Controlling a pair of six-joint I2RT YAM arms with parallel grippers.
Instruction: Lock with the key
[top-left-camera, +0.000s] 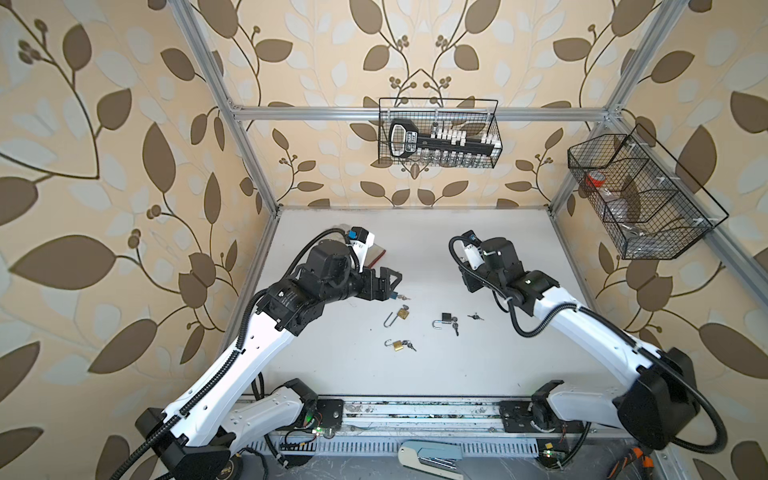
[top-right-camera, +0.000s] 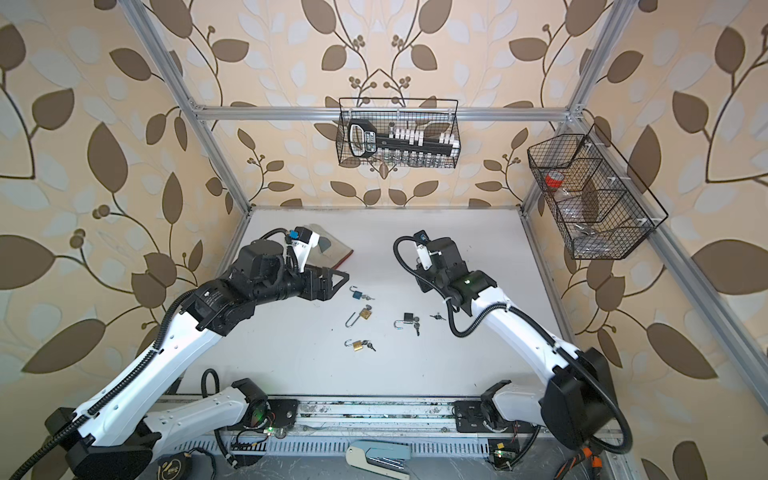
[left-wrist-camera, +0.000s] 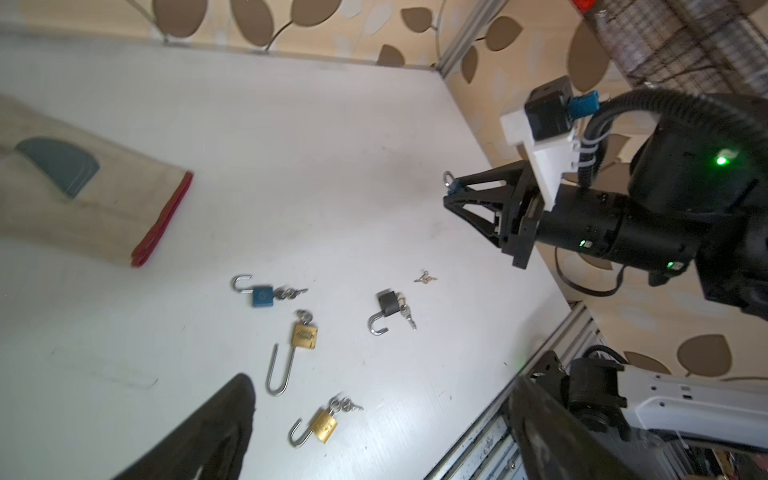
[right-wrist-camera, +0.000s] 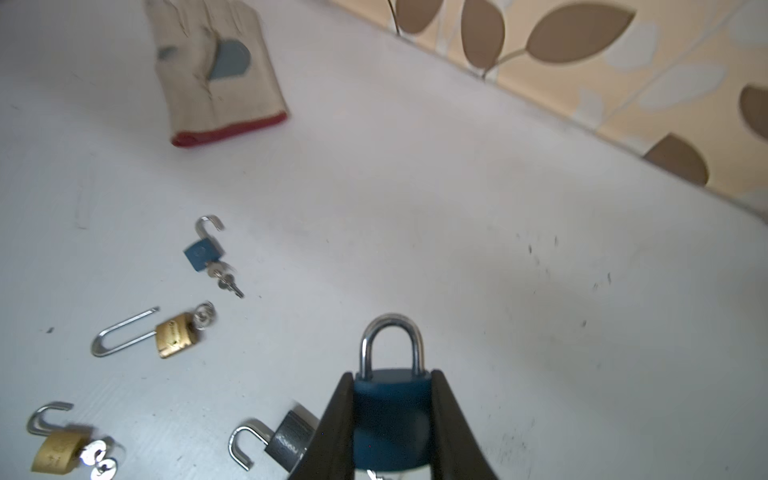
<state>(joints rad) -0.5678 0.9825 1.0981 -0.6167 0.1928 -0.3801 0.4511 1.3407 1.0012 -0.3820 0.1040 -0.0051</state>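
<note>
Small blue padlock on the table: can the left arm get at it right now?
Probably yes: the open left end effector is high above the table, nothing between it and the small blue padlock.

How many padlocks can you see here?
5. Four lie open on the table: blue, long-shackled brass, small brass, grey. The fifth, dark blue and closed, is clamped in the right pincer.

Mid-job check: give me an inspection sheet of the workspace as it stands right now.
Surface: white table, lightly scuffed.
Job's things: four open padlocks with keys mid-table: blue padlock, long-shackle brass padlock, small brass padlock, grey padlock; loose keys beside.
Clutter: glove at the back.
End effectors: left end effector open; right end effector shut on closed blue lock.
Cables: black hoses loop off both arms, clear of locks.
Surroundings: back wire basket, side wire basket, both on frame.
</note>
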